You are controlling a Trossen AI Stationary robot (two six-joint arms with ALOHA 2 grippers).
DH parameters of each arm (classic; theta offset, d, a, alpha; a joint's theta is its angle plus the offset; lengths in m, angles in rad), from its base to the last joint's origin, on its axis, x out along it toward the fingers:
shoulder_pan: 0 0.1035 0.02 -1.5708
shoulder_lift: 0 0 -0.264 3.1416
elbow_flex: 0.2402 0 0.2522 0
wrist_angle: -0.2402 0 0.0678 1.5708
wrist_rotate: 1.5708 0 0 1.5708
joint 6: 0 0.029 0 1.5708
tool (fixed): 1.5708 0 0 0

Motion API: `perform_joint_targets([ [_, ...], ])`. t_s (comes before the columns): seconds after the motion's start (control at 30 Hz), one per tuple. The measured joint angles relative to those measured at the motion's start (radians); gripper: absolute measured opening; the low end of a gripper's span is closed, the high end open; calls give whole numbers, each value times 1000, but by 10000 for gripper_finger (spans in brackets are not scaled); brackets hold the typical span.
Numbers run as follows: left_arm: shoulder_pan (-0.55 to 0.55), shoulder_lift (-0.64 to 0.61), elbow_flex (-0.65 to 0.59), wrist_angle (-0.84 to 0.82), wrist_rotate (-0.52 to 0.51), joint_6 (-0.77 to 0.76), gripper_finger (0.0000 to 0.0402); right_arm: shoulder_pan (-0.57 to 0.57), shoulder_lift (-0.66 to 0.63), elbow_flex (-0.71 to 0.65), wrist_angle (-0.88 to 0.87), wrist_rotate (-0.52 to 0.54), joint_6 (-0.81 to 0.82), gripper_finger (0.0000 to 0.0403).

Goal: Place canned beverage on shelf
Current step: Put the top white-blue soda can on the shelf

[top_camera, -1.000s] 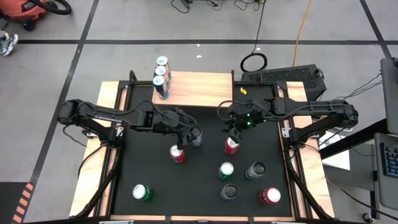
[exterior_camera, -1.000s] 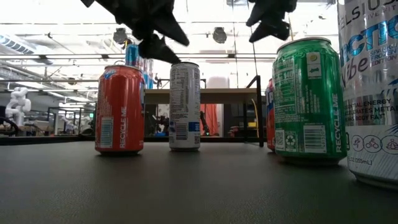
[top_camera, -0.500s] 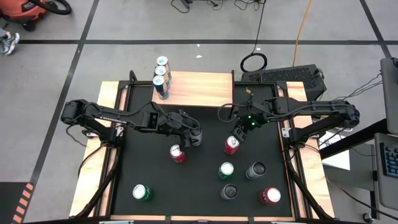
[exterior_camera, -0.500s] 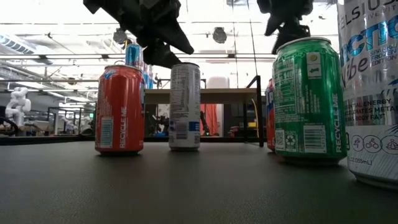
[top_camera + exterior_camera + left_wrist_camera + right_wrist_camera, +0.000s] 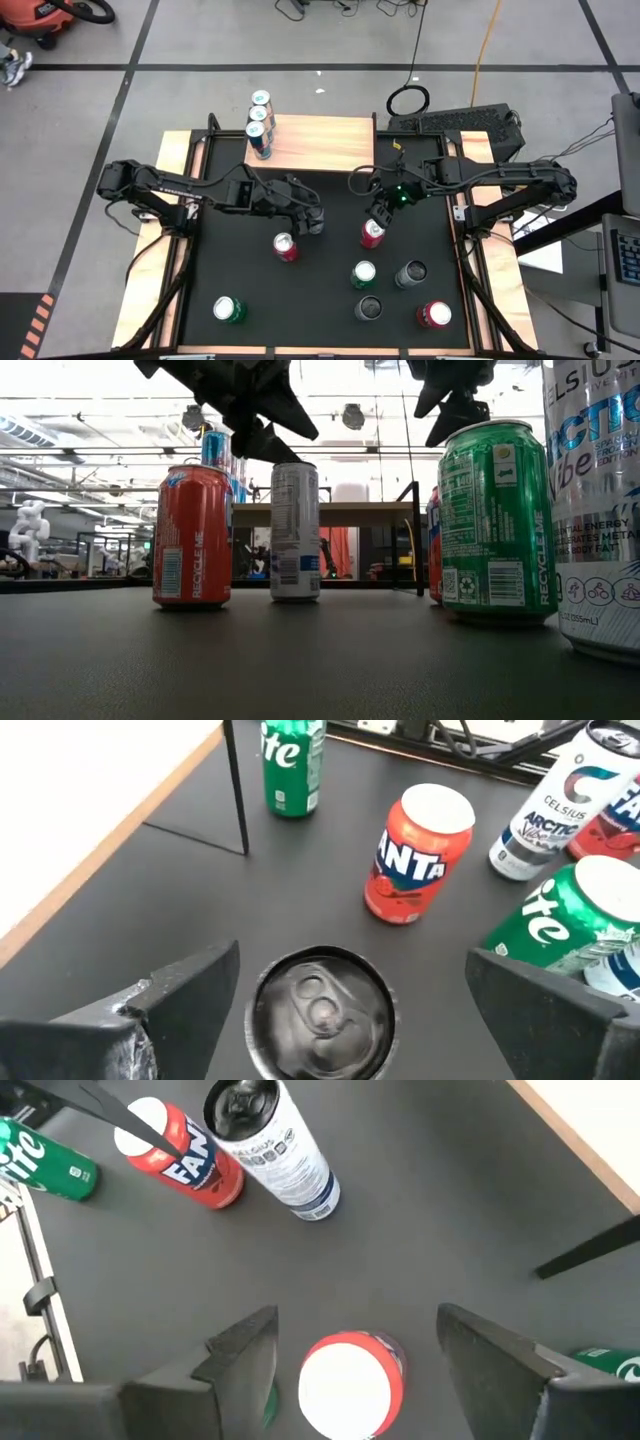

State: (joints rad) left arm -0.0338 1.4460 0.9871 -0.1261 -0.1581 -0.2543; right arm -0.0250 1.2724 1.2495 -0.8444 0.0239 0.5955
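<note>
**Both grippers spread above cans; shelf carries 3 cans at one end**

We see the left gripper (image 5: 313,221) over the slim white can (image 5: 315,219) near the middle of the black tabletop (image 5: 330,320). In the left wrist view its fingers (image 5: 185,995) stand wide apart on either side of this can's grey top (image 5: 320,1010), not touching it. The low view shows the slim white can (image 5: 296,530) upright on the table with the left gripper (image 5: 262,432) just above its top.

The right gripper (image 5: 378,216) hangs over the red can (image 5: 372,233). In the right wrist view its fingers (image 5: 245,1345) are spread with the can's pale top (image 5: 350,1385) between them, apart from both.

The shelf (image 5: 320,143) stands at the far edge of the tabletop. 3 cans (image 5: 260,125) sit in a row at its left end; the rest of the board is bare wood.

Other cans upright on the tabletop: an orange-red Fanta can (image 5: 285,246) just beside the left gripper, a green can (image 5: 363,273), a grey-topped can (image 5: 411,272), a dark-topped can (image 5: 368,308), a red can at the near right (image 5: 433,314), and a green can at the near left (image 5: 229,309).
</note>
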Motion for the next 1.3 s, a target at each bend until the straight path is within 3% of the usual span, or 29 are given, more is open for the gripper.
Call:
perform_joint_targets([
  [0.87,21,95,0,-43,30,51,386,0,0,0,5,2,-32,252],
  [1.3,21,98,0,-40,24,52,273,0,4,0,20,3,-24,252],
])
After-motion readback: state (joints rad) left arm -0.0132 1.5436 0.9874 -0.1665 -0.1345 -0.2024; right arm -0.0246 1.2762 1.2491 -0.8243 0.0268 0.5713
